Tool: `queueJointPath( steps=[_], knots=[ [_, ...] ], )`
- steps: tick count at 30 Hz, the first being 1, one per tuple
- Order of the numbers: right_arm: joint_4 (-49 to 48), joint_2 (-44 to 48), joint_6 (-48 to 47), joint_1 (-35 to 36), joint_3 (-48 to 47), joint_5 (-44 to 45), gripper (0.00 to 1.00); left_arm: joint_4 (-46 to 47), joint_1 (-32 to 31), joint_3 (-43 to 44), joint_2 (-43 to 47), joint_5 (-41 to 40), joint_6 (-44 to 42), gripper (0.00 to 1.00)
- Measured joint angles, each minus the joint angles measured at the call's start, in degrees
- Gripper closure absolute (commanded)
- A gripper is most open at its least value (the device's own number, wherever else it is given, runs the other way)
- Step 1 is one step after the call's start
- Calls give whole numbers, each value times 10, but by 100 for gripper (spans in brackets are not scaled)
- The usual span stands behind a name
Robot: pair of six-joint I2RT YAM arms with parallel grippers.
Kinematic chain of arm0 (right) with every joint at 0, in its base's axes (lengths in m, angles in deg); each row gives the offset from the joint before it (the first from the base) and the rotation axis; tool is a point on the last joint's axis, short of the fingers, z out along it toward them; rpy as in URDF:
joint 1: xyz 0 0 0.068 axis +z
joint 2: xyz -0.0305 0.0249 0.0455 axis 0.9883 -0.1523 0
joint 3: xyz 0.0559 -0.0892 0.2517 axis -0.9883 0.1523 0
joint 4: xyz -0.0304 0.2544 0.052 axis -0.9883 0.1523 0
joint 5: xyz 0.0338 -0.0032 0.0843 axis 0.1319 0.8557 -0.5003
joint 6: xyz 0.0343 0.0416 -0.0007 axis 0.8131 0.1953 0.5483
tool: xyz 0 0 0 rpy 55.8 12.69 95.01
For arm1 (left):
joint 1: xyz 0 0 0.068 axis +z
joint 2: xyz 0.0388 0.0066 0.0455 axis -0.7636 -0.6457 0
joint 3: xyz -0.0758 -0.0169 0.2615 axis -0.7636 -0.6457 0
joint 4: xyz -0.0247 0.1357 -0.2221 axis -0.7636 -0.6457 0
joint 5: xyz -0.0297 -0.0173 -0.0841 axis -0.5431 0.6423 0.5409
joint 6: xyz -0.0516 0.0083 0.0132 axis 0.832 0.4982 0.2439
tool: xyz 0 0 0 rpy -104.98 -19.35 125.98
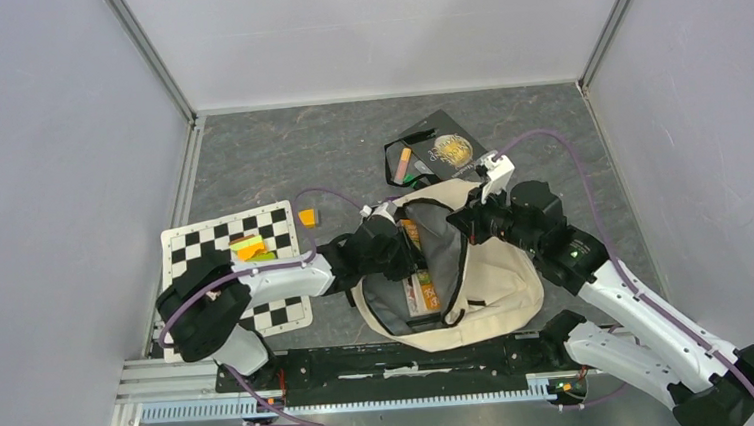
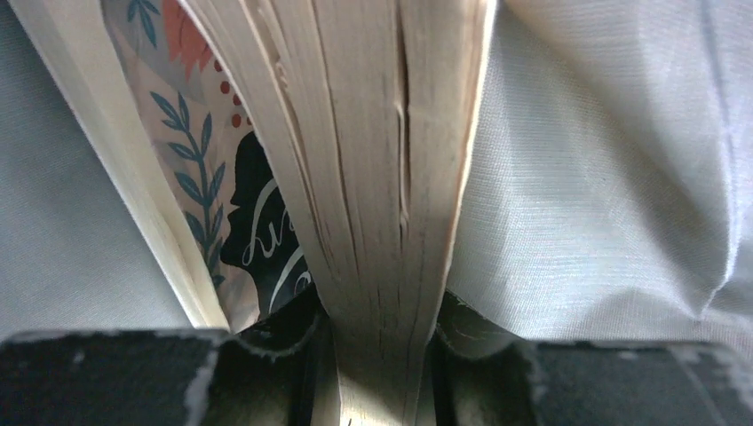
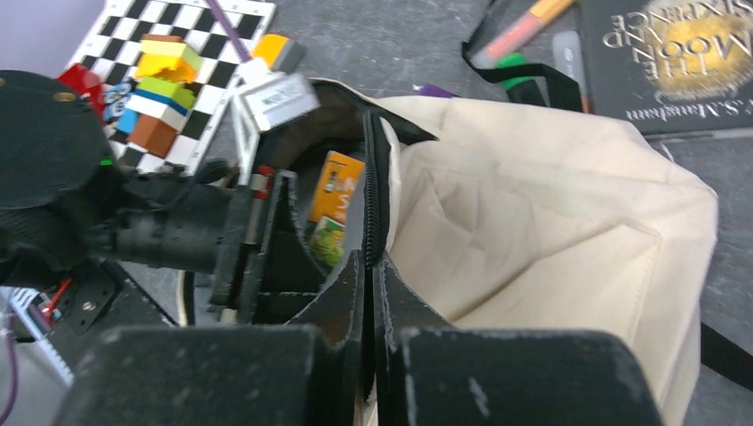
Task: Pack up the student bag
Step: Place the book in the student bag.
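The student bag [image 1: 494, 290] lies open on the table, cream outside with a grey lining [image 2: 613, 177]. My left gripper [image 2: 377, 342] reaches into the opening, shut on a paperback book [image 2: 373, 177]. The book's page edges face the camera, and a leafy cover with a black silhouette [image 2: 257, 240] shows beside them. My right gripper [image 3: 368, 266] is shut on the bag's black zipper edge [image 3: 371, 186] and holds the opening up. In the top view it sits at the bag's far rim [image 1: 471, 216]. An orange packet [image 3: 336, 186] stands inside the bag.
A black book [image 1: 452, 148] and some markers [image 1: 404, 161] lie behind the bag. A checkered mat [image 1: 195, 248] at the left carries coloured blocks [image 1: 250, 248]. A small orange block [image 1: 307, 217] sits beside the mat. Walls close in on three sides.
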Motion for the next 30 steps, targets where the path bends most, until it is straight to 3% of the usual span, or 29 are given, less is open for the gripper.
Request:
queueJointPath(
  steps=[3,9,15,20,23,25,30],
  knots=[
    [0,1,-1,1,13,31,100,-28,-4,5,13,-22,-17,50],
    [21,1,3,1,52,122,100,-152,-6,6,96,-101,-87,33],
    [31,4,25,1,115,197,100,-231,-6,7,198,-158,-128,3],
    [33,1,37,1,168,231,96,-281,0,9,262,-192,-149,0],
    [28,-9,37,1,180,244,83,-301,12,10,278,-199,-159,0],
    [26,-19,38,1,182,246,69,-310,27,10,287,-196,-164,0],
    [31,-18,32,1,181,247,20,-314,75,10,299,-159,-179,0]
  ],
)
